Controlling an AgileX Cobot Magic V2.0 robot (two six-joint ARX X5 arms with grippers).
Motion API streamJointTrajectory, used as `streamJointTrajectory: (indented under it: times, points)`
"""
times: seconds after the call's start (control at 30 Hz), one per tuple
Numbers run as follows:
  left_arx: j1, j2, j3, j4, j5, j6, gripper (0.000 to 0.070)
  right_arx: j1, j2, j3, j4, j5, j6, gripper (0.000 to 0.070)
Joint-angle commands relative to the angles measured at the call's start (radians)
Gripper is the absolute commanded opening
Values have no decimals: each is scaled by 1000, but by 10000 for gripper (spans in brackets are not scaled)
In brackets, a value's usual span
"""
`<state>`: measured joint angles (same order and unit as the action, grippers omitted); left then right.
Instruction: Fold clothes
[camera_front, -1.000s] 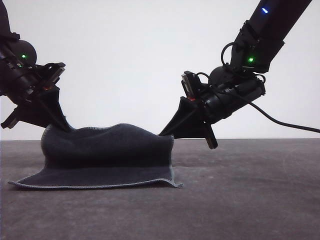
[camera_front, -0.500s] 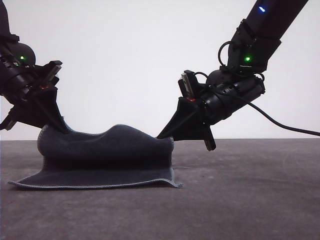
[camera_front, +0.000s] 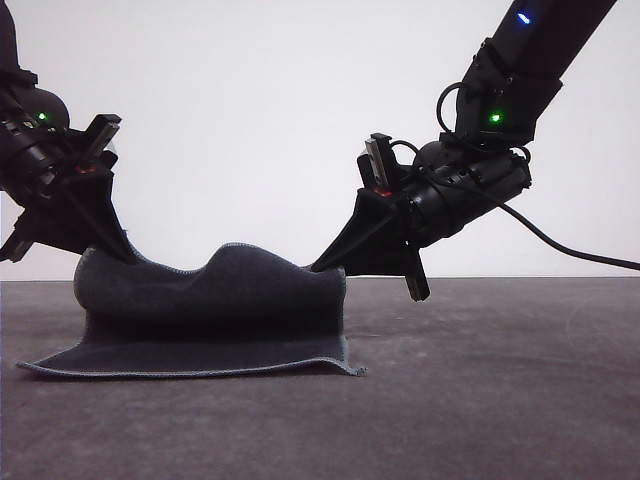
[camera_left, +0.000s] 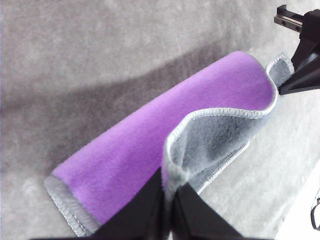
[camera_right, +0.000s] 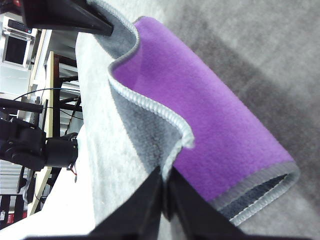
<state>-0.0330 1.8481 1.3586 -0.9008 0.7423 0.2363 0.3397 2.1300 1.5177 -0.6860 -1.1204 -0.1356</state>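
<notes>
Front view: cloth (camera_front: 210, 310) slung between both pincers.
Left pincer (camera_front: 118, 252) and right pincer (camera_front: 322, 266) each clamp a raised corner; the edge sags between them.

Small square cloth (camera_front: 210, 305), purple outside, charcoal-grey inside, light-grey stitched hem: lying half-folded on the counter (camera_front: 480, 400), far edge being held raised at both corners, sagging between, lower layer resting flat.
</notes>
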Motion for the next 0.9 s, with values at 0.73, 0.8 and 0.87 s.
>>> streamJointTrajectory:
  times: [0.73, 0.8, 0.87]
  points:
    - [16, -50, 21, -62, 5, 22, 285, -22, -72, 22, -90, 181, -64, 524]
    - [21, -84, 21, -47, -50, 10, 285, -26, -117, 22, -106, 244, -62, 524]
    - [28, -128, 21, -31, -132, -10, 285, -27, -178, 22, -125, 317, -60, 523]
